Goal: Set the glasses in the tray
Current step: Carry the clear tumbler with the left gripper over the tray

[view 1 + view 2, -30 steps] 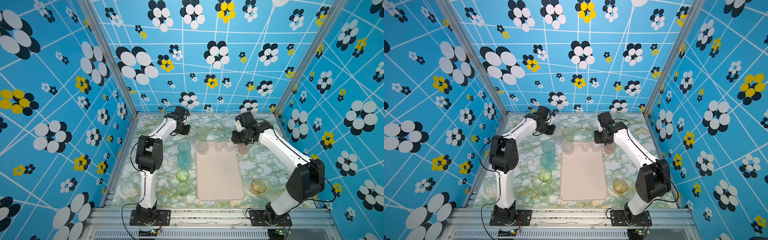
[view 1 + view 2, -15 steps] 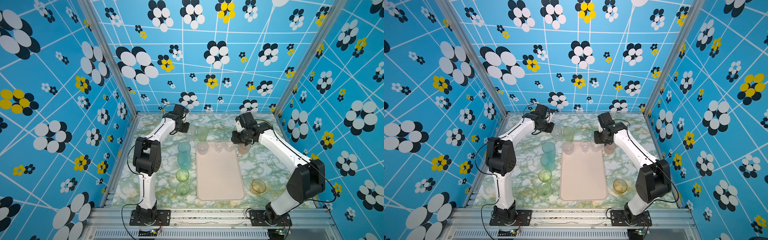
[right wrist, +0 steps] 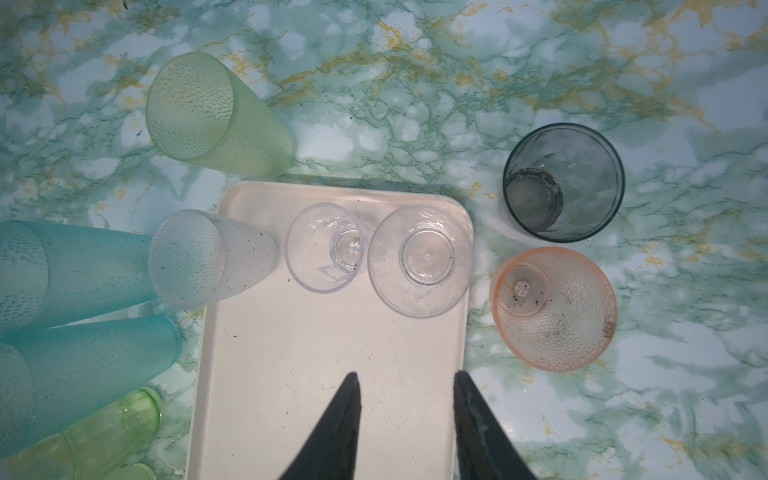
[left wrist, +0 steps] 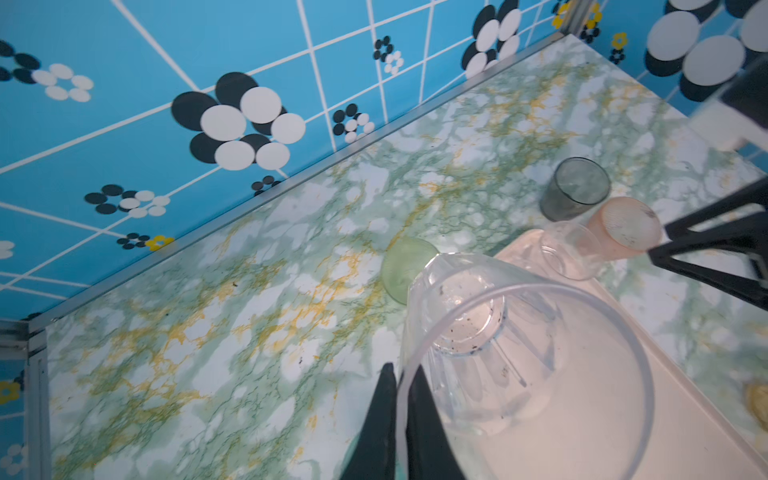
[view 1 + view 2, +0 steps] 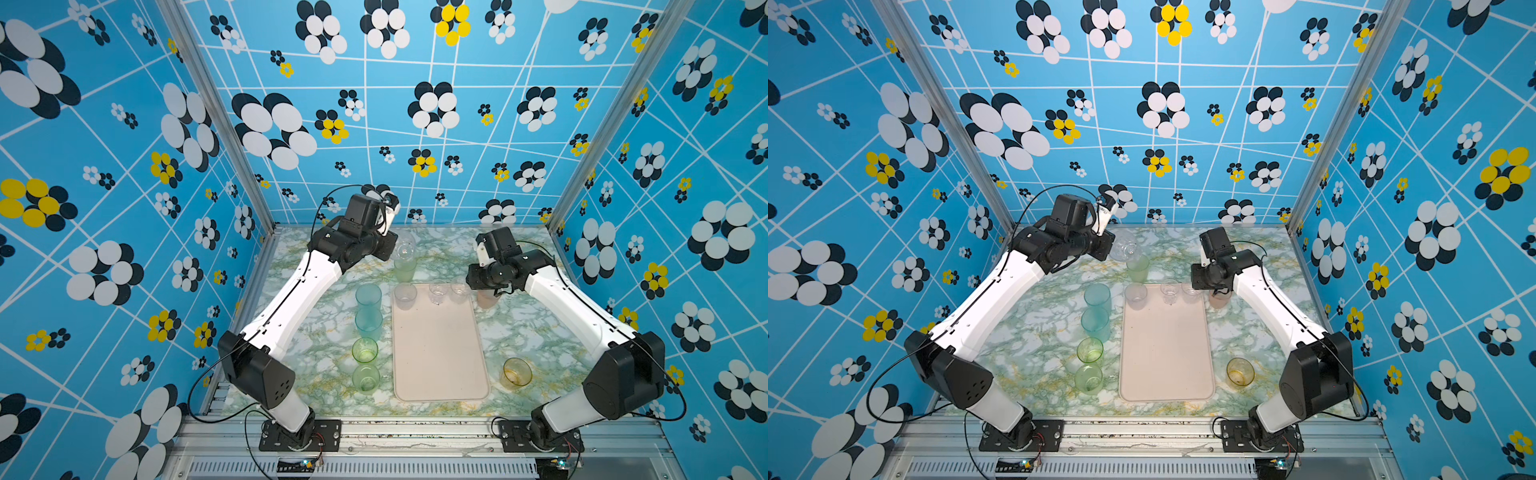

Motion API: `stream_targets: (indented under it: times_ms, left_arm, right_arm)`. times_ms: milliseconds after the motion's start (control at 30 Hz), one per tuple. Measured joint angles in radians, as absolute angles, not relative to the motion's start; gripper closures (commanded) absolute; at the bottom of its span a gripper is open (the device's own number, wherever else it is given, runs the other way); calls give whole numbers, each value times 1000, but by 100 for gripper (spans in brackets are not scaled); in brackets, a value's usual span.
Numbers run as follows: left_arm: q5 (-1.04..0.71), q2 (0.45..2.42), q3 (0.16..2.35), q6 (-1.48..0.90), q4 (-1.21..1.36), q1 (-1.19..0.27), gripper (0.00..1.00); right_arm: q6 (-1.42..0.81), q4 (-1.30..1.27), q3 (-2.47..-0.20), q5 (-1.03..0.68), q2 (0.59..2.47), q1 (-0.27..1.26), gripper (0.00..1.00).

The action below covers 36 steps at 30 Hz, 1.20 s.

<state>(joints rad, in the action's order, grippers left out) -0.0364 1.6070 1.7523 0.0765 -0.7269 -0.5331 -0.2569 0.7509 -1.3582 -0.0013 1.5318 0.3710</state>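
Left tool [image 4: 401,376]: pinched tight on the rim of the faceted clear glass [image 4: 498,353], one finger inside the wall, one outside.
Faceted clear glass: see-through, dark specks in its base, tilted and off the worktop [image 5: 316,361]. In both top views it hangs beyond the tray's far end [image 5: 405,247].
Right tool [image 3: 405,376]: fingers parted, nothing between them, hanging above the tray [image 3: 324,353].
Tray: cream-pink, low rim, rounded corners, lying lengthwise mid-worktop.
In tray: frosted tumbler [image 3: 199,257] and two small clear glasses [image 3: 324,249] [image 3: 419,259], in a row along the far end.
Left of tray: two teal tumblers [image 5: 368,295] [image 5: 368,322], lime glass [image 5: 365,350] and short green glass [image 5: 365,378], lined up beside the long edge.
Right of tray: pink dimpled glass [image 3: 552,307] just beside the far corner, smoky grey glass [image 3: 563,183] beyond it, amber glass [image 5: 516,372] near the near corner.
In my way: tall pale green tumbler [image 5: 404,270], on the worktop at the far edge, between my held glass and the tray.
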Motion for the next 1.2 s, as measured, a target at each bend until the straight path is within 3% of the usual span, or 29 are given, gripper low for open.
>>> stream_targets:
  times_ms: [400,1200]
  left_arm:
    - [-53,1584,1531,27,-921,-704,99]
    - [-94,1805,1446,0,-797,-651,99]
  right_arm:
    - [-274,747,-1335,0,1488,361,61]
    - [-277,743,-1320,-6,1506,361,61]
